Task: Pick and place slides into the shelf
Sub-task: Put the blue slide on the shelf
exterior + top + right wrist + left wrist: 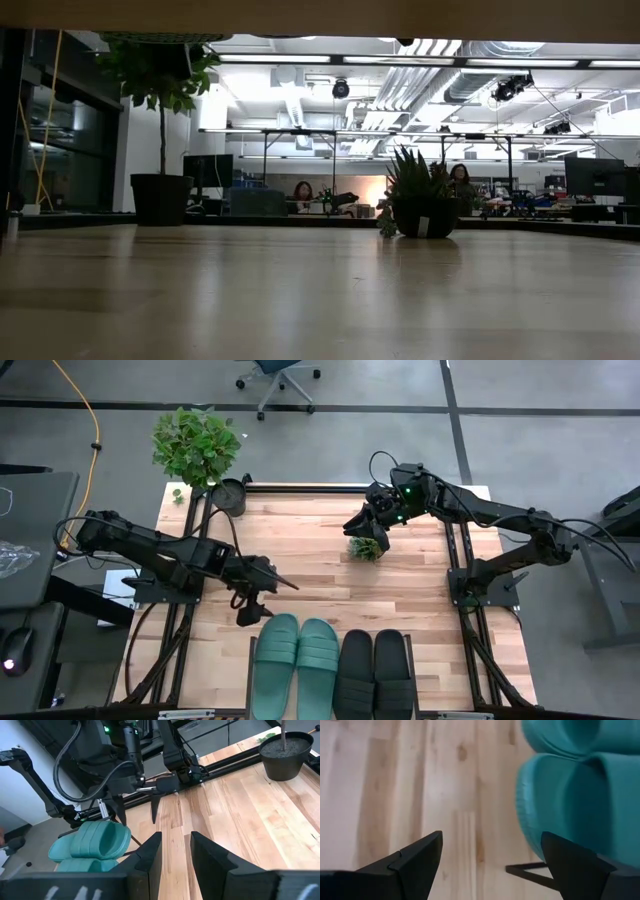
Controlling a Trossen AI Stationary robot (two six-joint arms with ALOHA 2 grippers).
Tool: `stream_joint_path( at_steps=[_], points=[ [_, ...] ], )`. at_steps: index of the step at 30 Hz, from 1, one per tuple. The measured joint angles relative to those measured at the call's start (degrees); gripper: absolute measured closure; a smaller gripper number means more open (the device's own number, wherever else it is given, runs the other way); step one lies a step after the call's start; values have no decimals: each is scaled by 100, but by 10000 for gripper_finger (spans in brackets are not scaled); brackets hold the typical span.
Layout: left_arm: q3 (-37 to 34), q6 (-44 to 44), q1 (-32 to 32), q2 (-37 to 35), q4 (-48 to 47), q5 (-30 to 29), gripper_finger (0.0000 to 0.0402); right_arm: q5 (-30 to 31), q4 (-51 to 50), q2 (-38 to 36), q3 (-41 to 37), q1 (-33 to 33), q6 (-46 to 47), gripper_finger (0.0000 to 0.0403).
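Note:
Two teal slides (297, 663) and two black slides (374, 672) lie side by side, soles down, in the shelf (248, 685) at the table's near edge. My left gripper (268, 596) hovers open just beyond the left teal slide's far end, touching nothing. In the left wrist view its fingers (492, 845) stand wide apart over bare wood, beside the teal slides (580, 795). My right gripper (365, 525) hangs at the far middle above a small potted plant (367, 548). Its fingers (176, 840) are narrowly parted with nothing between them.
A big leafy plant in a black pot (228, 495) stands at the far left corner. The small plant (420, 205) sits mid-table toward the far side. A thin black shelf rod (527, 870) runs under the teal slides. Bare wood lies between the plants and the slides.

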Motion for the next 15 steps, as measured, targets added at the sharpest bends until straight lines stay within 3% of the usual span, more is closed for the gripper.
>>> stream_joint_path(
  at_steps=[5, 15],
  points=[
    [0, 125, -3, 0, -13, 213, 76, 0, 0, 0, 0, 1, 0, 308],
    [0, -87, 0, -2, 32, -732, 76, 1, 0, 0, 0, 0, 31, 308]
  ],
)
